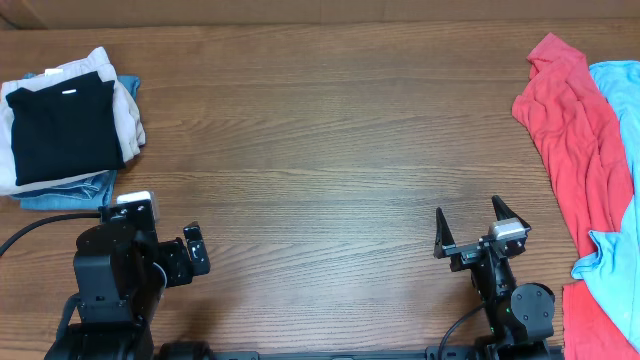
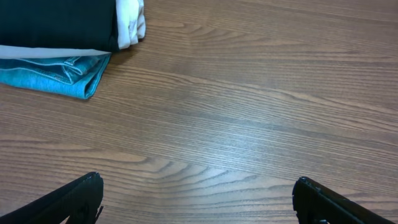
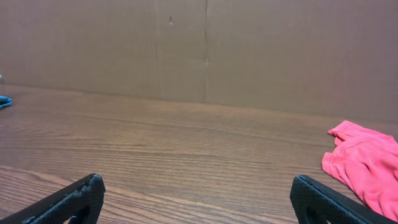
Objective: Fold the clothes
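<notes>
As it lies, black garment (image 1: 62, 125) tops beige fabric (image 1: 131, 118).

We see a plain black garment (image 1: 60, 130), white label (image 1: 70, 93) on it, beige trousers (image 1: 128, 115) and blue denim (image 1: 70, 192) beneath it, brown wood-grain surface (image 1: 320, 150), coral-red garment (image 1: 575, 130), light blue garment (image 1: 622, 140).

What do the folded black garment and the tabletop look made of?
The black garment looks like soft matte cloth, probably cotton jersey: it lies limp and flat, with no shine. The tabletop is wood or wood-look laminate: brown grain lines and a faint sheen, but the pictures cannot tell which.
</notes>
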{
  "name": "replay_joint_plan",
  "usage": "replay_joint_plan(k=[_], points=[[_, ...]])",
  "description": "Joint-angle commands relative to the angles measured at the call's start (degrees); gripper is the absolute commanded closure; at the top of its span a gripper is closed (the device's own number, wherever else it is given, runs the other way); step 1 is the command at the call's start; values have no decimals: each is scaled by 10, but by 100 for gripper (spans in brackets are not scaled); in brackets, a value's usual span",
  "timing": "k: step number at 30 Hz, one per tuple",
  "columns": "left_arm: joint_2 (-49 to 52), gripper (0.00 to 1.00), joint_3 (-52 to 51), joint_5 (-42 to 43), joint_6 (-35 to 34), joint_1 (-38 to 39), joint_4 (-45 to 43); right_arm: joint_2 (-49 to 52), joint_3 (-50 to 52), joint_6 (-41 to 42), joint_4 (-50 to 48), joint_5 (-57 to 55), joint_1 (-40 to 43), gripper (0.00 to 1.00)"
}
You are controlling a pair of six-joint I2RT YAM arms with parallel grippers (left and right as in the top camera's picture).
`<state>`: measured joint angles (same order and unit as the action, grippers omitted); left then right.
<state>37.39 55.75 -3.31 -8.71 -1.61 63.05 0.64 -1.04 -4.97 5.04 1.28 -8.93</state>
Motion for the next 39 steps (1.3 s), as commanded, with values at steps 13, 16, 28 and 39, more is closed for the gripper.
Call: replay_joint_plan(k=[13,16,28,39], points=[[-82,0,-69,-7,-7,-2,-3,-5,6,-4,-3,3,4,0],[-133,0,-133,-7,-7,-2,-44,-5,6,-4,-3,3,4,0],[-361,0,-429,-7,6,36,-392,-5,6,-4,-3,3,4,0],[-372,0,-555,-8,96,36,-645,-5,6,-4,-3,3,4,0]])
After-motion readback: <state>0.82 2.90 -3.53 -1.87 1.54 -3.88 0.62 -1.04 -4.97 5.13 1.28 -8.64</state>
